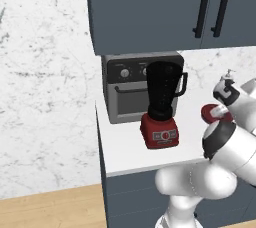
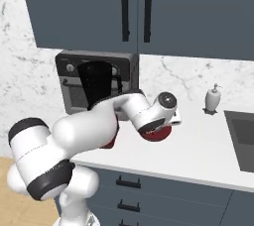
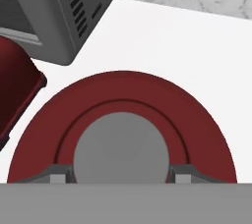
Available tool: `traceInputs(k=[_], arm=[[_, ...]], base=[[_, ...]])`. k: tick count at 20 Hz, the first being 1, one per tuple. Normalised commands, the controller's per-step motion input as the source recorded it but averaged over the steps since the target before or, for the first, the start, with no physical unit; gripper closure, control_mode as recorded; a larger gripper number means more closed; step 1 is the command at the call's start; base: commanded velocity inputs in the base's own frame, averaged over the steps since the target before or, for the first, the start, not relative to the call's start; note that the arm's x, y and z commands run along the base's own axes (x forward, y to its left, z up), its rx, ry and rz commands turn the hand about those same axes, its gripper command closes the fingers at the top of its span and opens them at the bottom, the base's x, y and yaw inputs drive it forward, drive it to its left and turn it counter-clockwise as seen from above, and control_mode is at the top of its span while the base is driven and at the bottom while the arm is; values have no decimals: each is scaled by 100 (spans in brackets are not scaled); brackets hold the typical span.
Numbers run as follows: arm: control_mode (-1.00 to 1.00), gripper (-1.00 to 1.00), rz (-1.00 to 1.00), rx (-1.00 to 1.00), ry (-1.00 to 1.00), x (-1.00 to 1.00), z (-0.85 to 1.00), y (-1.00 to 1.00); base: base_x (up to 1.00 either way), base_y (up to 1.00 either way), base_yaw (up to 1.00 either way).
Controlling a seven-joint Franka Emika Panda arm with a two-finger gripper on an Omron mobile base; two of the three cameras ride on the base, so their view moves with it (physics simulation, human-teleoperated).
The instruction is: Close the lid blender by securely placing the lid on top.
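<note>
The blender (image 1: 161,104) stands on the white counter (image 1: 125,149), a dark tapered jar with a side handle on a squat red base, its top uncovered. The jar (image 2: 96,84) shows behind my arm, and the red base (image 3: 12,85) sits at the left of the hand view. The lid (image 3: 123,120), a red disc with a grey centre cap, lies to the blender's right (image 1: 214,113) (image 2: 158,134). My gripper (image 3: 120,176) points straight down on it (image 2: 158,127), fingertips pressed against both sides of the grey cap. Whether the lid has left the counter I cannot tell.
A grey toaster oven (image 1: 122,94) (image 3: 74,2) stands right behind the blender, under dark wall cabinets (image 1: 150,7). A white soap dispenser (image 2: 212,98) and a sink (image 2: 240,141) are further right. My own forearm crosses in front of the blender in the right base view.
</note>
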Motion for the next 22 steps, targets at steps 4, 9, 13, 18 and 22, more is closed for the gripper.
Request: traceInputs(k=[4,9,13,18,22], arm=[[-100,100,0,0,-5,-25,59,0],[-100,100,0,0,-6,-24,67,0],[-100,100,0,0,-8,-27,79,0],[-100,100,0,0,-4,-21,89,0],[-100,100,0,0,-4,-24,81,0]], base=[[0,0,0],[0,0,0],[0,0,0],[0,0,0],[0,0,0]])
